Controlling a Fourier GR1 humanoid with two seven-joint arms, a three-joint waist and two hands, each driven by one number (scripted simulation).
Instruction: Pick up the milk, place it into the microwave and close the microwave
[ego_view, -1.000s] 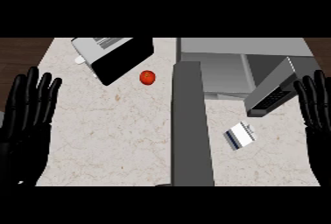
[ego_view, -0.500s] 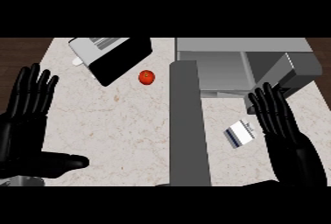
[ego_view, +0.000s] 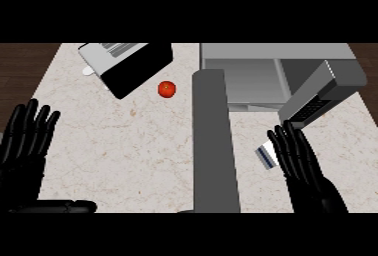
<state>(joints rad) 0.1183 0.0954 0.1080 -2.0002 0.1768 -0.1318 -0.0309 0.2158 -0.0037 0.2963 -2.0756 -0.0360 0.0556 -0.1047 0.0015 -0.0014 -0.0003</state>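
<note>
The milk (ego_view: 266, 156) lies flat on the pale, marble-like desk (ego_view: 148, 150), just in front of the open microwave (ego_view: 251, 80) and partly hidden under the right hand (ego_view: 297, 160), whose fingers are straight and apart, holding nothing; I judge the milk to be a small carton, light and rather stiff, with smooth sides that may slip and may dent if squeezed, so it should be taken across its two long sides, near the middle. The left hand (ego_view: 26, 142) rests open at the left edge, fingers up. The microwave is a grey box with hard edges; its door (ego_view: 321, 95) is hinged on the left and stands open toward the front. A small red tomato (ego_view: 167, 89) sits well apart.
</note>
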